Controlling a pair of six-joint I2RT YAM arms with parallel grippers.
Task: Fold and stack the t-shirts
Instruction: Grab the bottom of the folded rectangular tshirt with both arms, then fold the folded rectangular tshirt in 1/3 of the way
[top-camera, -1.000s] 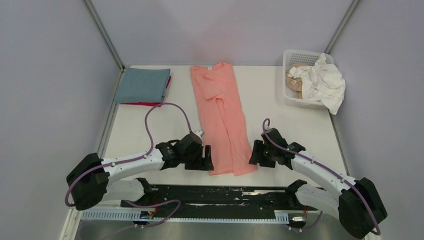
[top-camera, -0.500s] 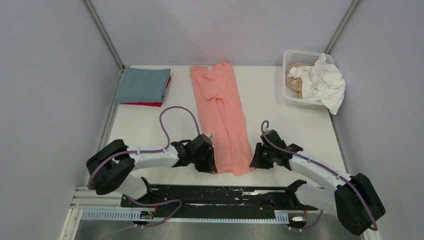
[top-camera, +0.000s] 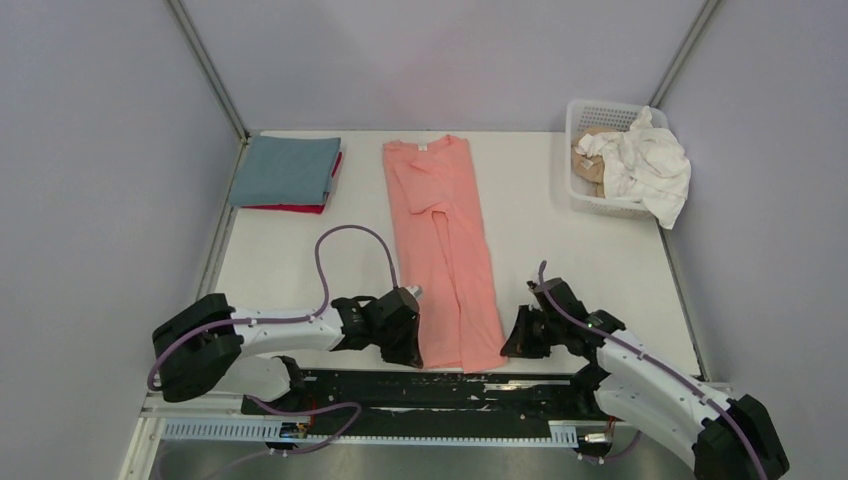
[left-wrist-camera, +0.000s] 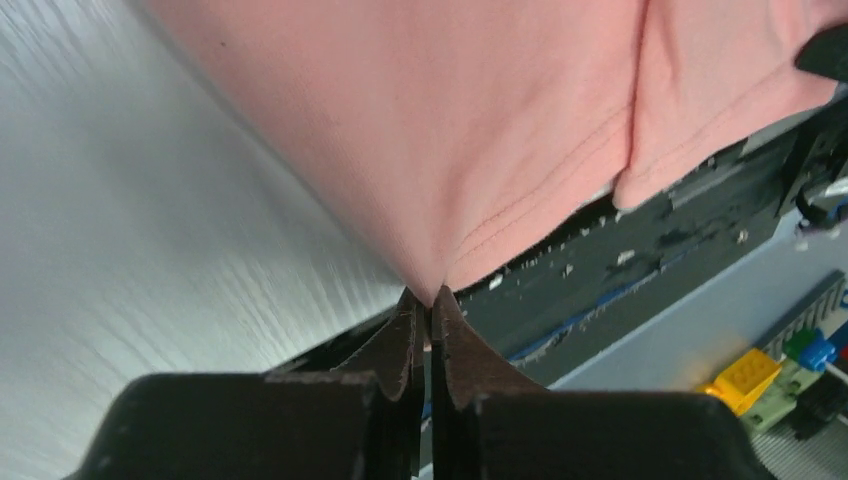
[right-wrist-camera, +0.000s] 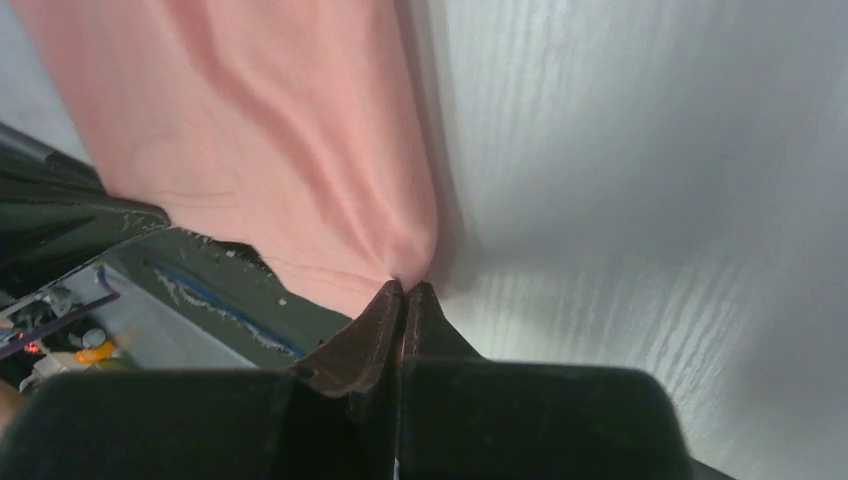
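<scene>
- While the salmon pink t-shirt lies stretched lengthwise down the middle of the table, collar at the far end and hem at the near edge, both arms bend in low at either side of that hem.
- Its sides are folded inward, so it makes one long narrow strip, with a crease line running down the middle where the flaps meet.
- The left gripper is clenched on the near left corner of the hem. From its wrist camera I see the two dark fingertips pressed together with pink cloth pinched between them and drawn up to a point.
- The right gripper is clamped the same way on the near right corner, a small pucker of fabric caught at its tips.
- The hem reaches just up to the dark rail that runs along the table's near edge.
- At the far left corner a grey-blue t-shirt sits folded on top of a folded red t-shirt, whose edge peeks out along the near and right sides.
- At the far right stands a white lattice basket. A crumpled white t-shirt spills over its right rim, and a tan t-shirt lies inside beside it.
</scene>
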